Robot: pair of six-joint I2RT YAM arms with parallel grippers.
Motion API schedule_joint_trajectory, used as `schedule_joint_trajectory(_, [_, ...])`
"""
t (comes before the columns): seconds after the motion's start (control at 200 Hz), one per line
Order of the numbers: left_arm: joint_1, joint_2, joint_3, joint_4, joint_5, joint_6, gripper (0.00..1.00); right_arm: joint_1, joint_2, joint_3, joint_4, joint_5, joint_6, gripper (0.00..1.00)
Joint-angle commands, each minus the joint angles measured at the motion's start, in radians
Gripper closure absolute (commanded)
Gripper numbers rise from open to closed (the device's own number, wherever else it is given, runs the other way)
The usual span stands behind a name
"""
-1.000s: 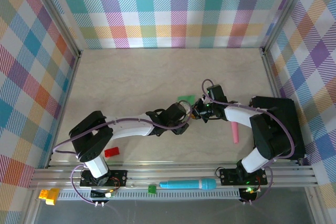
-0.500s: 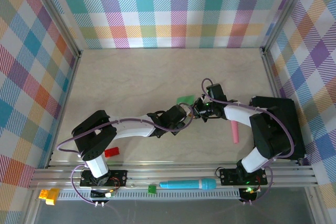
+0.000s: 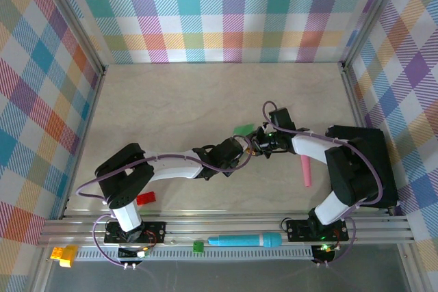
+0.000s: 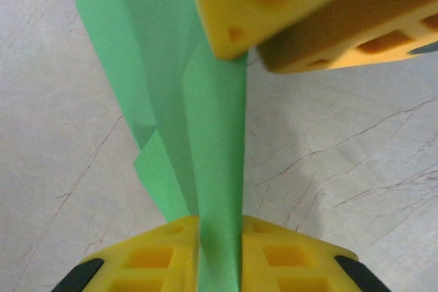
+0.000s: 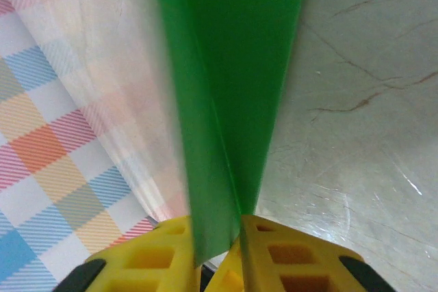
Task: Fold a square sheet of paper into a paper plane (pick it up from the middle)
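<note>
Left end effector (image 4: 219, 241) is being closed on the square sheet of paper (image 4: 212, 135), which is already creased into a narrow, layered strip and is lying edge-on between the yellow fingers. The right end effector (image 5: 217, 241) is being applied to the same strip from the opposite end. The paper is lying between its fingers, but whether it is being pinched or merely straddled cannot be told. The strip is being held close over the counter (image 3: 178, 100), near its middle and between the two wrists, with one green corner sticking out toward the far wall. Whether any edge is touching the surface cannot be told.

The step in hand is judged to be a regrip along the centre ridge, so that the next crease can be set. To do it well, one firm hold should be maintained while the other is being shifted. The layers should be held aligned and taut, not twisted. Any pull should be made along the crease, so that the thin sheet is not being buckled or torn.

On the pale, veined counter a pink marker (image 3: 306, 171) is lying beside the right arm and a red block (image 3: 145, 198) near the left base. A teal marker (image 3: 245, 241) and a small green block (image 3: 198, 245) are resting on the front rail. The cell is being enclosed on three sides by plaid walls (image 3: 226, 11).
</note>
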Motion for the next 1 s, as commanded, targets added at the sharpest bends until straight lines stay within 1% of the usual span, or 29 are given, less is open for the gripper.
schedule_joint_trajectory(0.0, [-0.003, 0.011, -0.024, 0.028, -0.012, -0.022, 0.82, -0.028, 0.005, 0.02, -0.065, 0.003, -0.036, 0.65])
schedule_joint_trajectory(0.085, [0.002, 0.007, -0.038, 0.043, -0.001, -0.037, 0.83, -0.051, 0.005, 0.012, -0.074, 0.014, -0.057, 0.53])
schedule_joint_trajectory(0.175, [0.008, 0.001, -0.052, 0.058, 0.018, -0.052, 0.84, -0.075, -0.006, 0.007, -0.094, 0.03, -0.085, 0.43])
schedule_joint_trajectory(0.33, [0.02, -0.001, -0.07, 0.084, 0.069, -0.08, 0.86, -0.108, -0.041, 0.012, -0.136, 0.067, -0.139, 0.33])
schedule_joint_trajectory(0.41, [0.029, 0.005, -0.065, 0.077, 0.114, -0.094, 0.87, -0.115, -0.056, 0.012, -0.153, 0.084, -0.157, 0.31])
schedule_joint_trajectory(0.52, [0.041, 0.006, -0.061, 0.072, 0.158, -0.108, 0.88, -0.12, -0.064, 0.008, -0.166, 0.097, -0.169, 0.29])
schedule_joint_trajectory(0.78, [0.084, -0.001, -0.025, 0.018, 0.323, -0.14, 0.9, -0.15, -0.109, -0.043, -0.144, 0.145, -0.185, 0.26])
schedule_joint_trajectory(0.995, [0.119, 0.011, 0.008, -0.032, 0.408, -0.169, 0.91, -0.161, -0.14, -0.064, -0.115, 0.154, -0.268, 0.22])
